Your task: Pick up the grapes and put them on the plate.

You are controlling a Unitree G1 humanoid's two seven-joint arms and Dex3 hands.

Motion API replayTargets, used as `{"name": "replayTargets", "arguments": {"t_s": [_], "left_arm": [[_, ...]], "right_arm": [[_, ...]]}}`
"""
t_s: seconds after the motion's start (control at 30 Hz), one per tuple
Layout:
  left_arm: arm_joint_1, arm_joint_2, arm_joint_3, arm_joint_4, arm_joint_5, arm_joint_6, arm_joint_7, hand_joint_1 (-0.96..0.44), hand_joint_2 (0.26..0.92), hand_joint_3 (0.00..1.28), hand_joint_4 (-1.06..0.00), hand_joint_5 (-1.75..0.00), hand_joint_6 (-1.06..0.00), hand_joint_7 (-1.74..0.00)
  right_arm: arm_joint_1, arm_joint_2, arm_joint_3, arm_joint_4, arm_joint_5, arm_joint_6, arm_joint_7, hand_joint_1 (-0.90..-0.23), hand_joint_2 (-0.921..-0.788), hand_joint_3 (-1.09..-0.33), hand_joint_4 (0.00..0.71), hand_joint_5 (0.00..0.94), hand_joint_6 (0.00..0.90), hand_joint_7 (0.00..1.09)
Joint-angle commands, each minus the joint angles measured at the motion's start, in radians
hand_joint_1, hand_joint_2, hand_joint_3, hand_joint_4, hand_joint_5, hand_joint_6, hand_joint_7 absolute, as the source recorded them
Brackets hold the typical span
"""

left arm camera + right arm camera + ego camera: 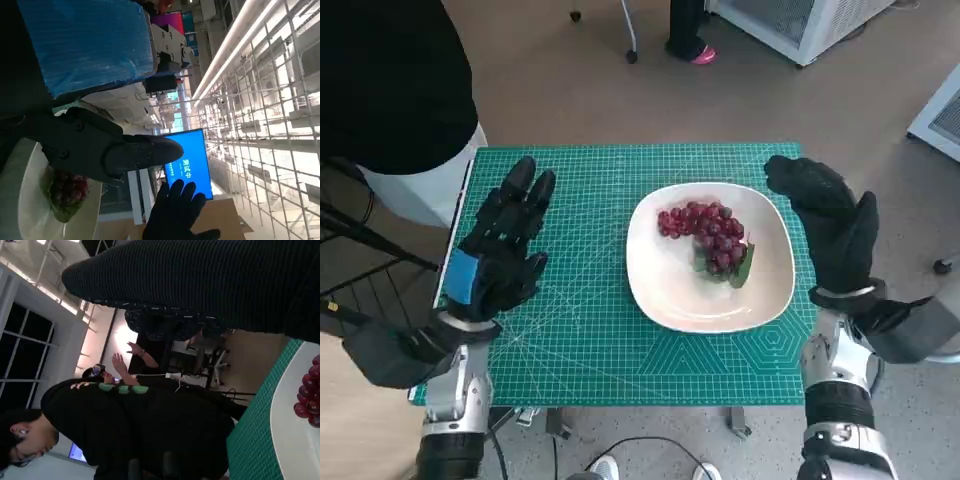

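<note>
Left robot hand (pixel 500 255) is hovering over the left part of the bench, fingers spread and holding nothing, blue tape showing across its back. Right robot hand (pixel 832 228) in the black knit glove is up just beside the right edge of the plate (pixel 665 290), fingers together with nothing in it. The grapes (pixel 708 232) are sitting on the white plate, a dark red bunch a bit toward the far part of it, with a green leafy bit under the near end. The plate rests on a green cutting mat (pixel 580 340) printed with a white grid and angle lines that covers the bench; any numbers on it are too small to read. From the left wrist view you can see the grapes (pixel 70 189) on the plate past the black fingers, and the gloved right robot hand (pixel 175 212) beyond, plus a blue screen (pixel 192 162) with a few white characters I can't make out. Right wrist view catches a slice of the plate (pixel 292 440) with grapes (pixel 309 397) at the edge, and a person in black (pixel 125 425) close by.
</note>
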Motion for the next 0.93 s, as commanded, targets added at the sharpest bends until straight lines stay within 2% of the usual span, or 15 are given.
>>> {"name": "replayTargets", "arguments": {"t_s": [0.03, 0.23, 0.4, 0.6, 0.93], "left_arm": [[0.012, -0.002, 0.003, -0.02, -0.012, 0.01, 0.005, -0.58, 0.921, 0.42, -0.13, -0.01, -0.2, 0.0], [0.015, -0.003, 0.003, -0.026, -0.02, 0.018, 0.004, -0.54, 0.921, 0.37, -0.13, -0.01, -0.2, 0.0], [0.018, -0.003, 0.003, -0.03, -0.019, 0.019, 0.009, -0.4, 0.921, 0.29, -0.14, -0.01, -0.2, 0.0], [0.019, -0.002, 0.001, -0.032, -0.013, 0.018, 0.014, -0.29, 0.921, 0.27, -0.16, -0.01, -0.21, -0.01], [0.015, -0.008, 0.002, -0.039, -0.035, 0.032, 0.007, -0.31, 0.921, 0.26, -0.17, -0.01, -0.22, -0.01]], "right_arm": [[0.008, 0.005, -0.001, 0.003, -0.003, 0.018, -0.004, -0.541, -0.921, -0.558, 0.396, 0.002, 0.479, 0.0], [0.01, 0.006, 0.001, -0.004, -0.001, 0.022, -0.001, -0.539, -0.921, -0.56, 0.397, 0.002, 0.482, 0.0], [0.012, 0.006, 0.002, -0.007, -0.003, 0.023, -0.001, -0.542, -0.921, -0.559, 0.397, 0.002, 0.484, 0.01], [0.011, 0.004, 0.003, -0.006, -0.004, 0.024, -0.001, -0.543, -0.921, -0.559, 0.398, 0.002, 0.484, 0.0], [0.013, 0.005, 0.006, -0.012, -0.004, 0.024, 0.002, -0.538, -0.921, -0.56, 0.399, 0.002, 0.485, 0.0]]}}
